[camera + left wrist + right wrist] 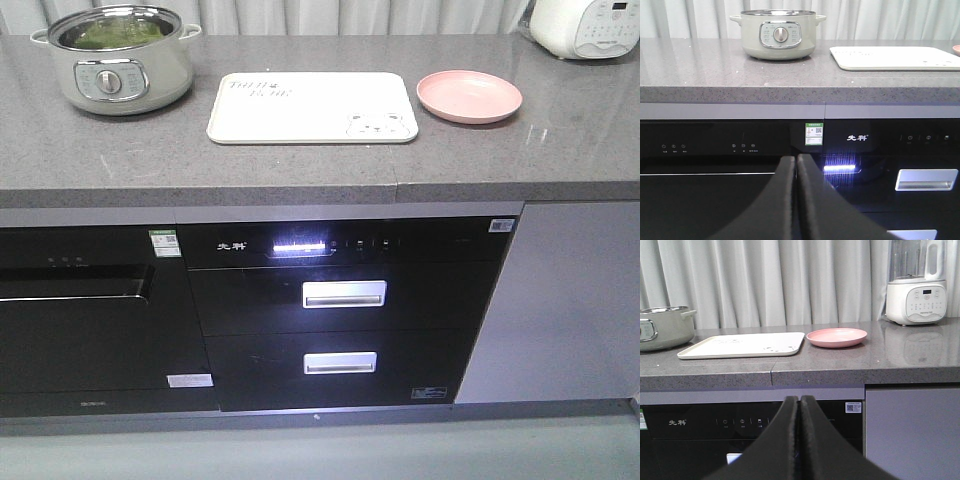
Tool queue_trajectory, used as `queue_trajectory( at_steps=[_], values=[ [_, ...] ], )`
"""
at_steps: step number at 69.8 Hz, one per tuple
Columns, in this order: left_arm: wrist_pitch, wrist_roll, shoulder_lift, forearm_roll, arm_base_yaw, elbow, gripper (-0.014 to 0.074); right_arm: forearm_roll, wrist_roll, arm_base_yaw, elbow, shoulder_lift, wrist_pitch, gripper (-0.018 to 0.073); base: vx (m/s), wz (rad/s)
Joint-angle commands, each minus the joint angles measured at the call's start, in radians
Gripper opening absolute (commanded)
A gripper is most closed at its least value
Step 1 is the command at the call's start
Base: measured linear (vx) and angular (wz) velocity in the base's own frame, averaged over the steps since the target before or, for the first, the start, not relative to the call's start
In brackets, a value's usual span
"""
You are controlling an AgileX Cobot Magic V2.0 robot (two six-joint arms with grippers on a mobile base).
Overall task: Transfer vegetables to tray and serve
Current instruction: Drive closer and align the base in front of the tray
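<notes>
Green vegetables (110,33) lie inside a pale green electric pot (118,75) at the back left of the counter. The cream tray (312,107) with grey lettering and a bear drawing lies flat mid-counter, bare. From the left wrist view the pot (778,35) and the tray (895,57) show above the counter edge. My left gripper (796,158) is shut with nothing in it, in front of the counter, higher than its top. My right gripper (799,399) is shut too, above counter height, facing the tray (742,345). Neither gripper shows in the front view.
A round pink plate (469,96) sits right of the tray, also seen as the plate (836,337). A white blender appliance (916,290) stands at the back right. Below the grey counter (300,165) are black built-in appliances with silver drawer handles (344,293). Curtains hang behind.
</notes>
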Motion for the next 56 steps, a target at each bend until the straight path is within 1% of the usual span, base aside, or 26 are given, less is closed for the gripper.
queue_trajectory(
  at_steps=[1, 56],
  values=[
    [-0.069, -0.003, -0.014, 0.0, 0.001, 0.022, -0.0006, -0.01, -0.003, -0.003, 0.014, -0.007, -0.075, -0.0003, 0.09, 0.03],
    [-0.069, -0.003, -0.014, 0.0, 0.001, 0.022, -0.0006, -0.01, -0.003, -0.003, 0.014, -0.007, -0.075, -0.0003, 0.08, 0.0]
  ],
)
